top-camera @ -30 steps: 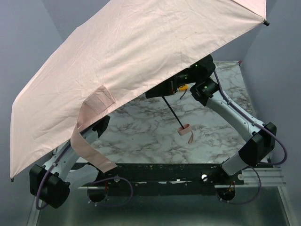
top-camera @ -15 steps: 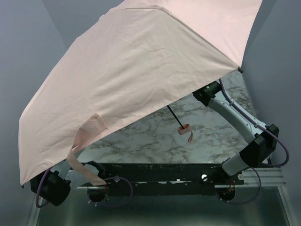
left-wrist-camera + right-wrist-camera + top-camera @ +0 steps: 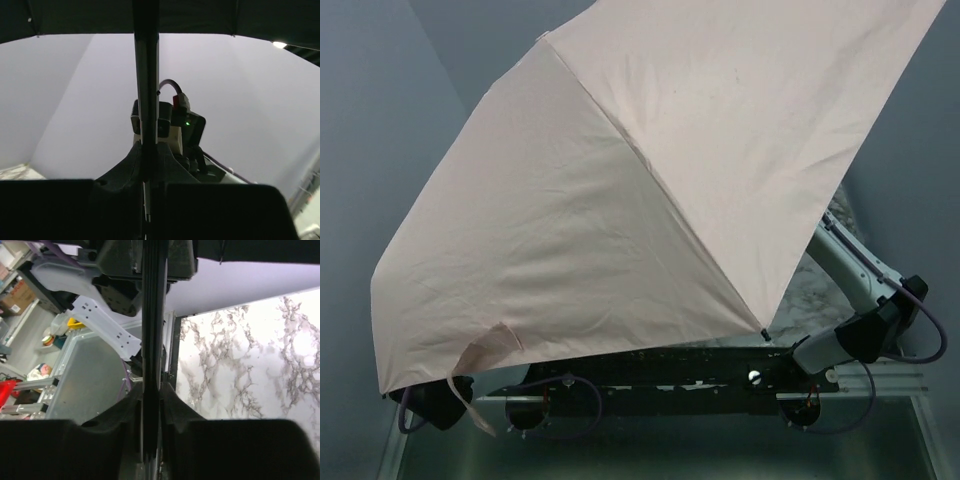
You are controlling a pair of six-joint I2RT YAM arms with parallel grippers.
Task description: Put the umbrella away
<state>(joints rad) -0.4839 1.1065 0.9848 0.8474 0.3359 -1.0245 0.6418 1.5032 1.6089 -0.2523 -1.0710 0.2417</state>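
Observation:
The open umbrella (image 3: 650, 180) fills the top view. Its pale pink canopy tilts toward the camera and hides both grippers and the handle. A pink strap (image 3: 470, 395) dangles from its lower left edge. In the left wrist view my left gripper (image 3: 147, 165) is shut on a thin dark bar of the umbrella (image 3: 146, 75) that runs straight up between the jaws, under the canopy. Behind that bar is the right wrist (image 3: 175, 127). My right gripper (image 3: 151, 395) is opening around the dark umbrella shaft (image 3: 153, 300), above the marble table (image 3: 250, 355).
Only the right arm's lower links (image 3: 850, 270) and the left arm's base (image 3: 425, 405) show beyond the canopy. A black rail (image 3: 670, 375) runs along the table's near edge. A metal frame and floor clutter (image 3: 45, 340) lie off the table's edge. Grey walls stand close behind.
The canopy has swung down toward the camera and now covers the handle, the tabletop and both grippers. The left gripper has closed onto the umbrella's dark bar.

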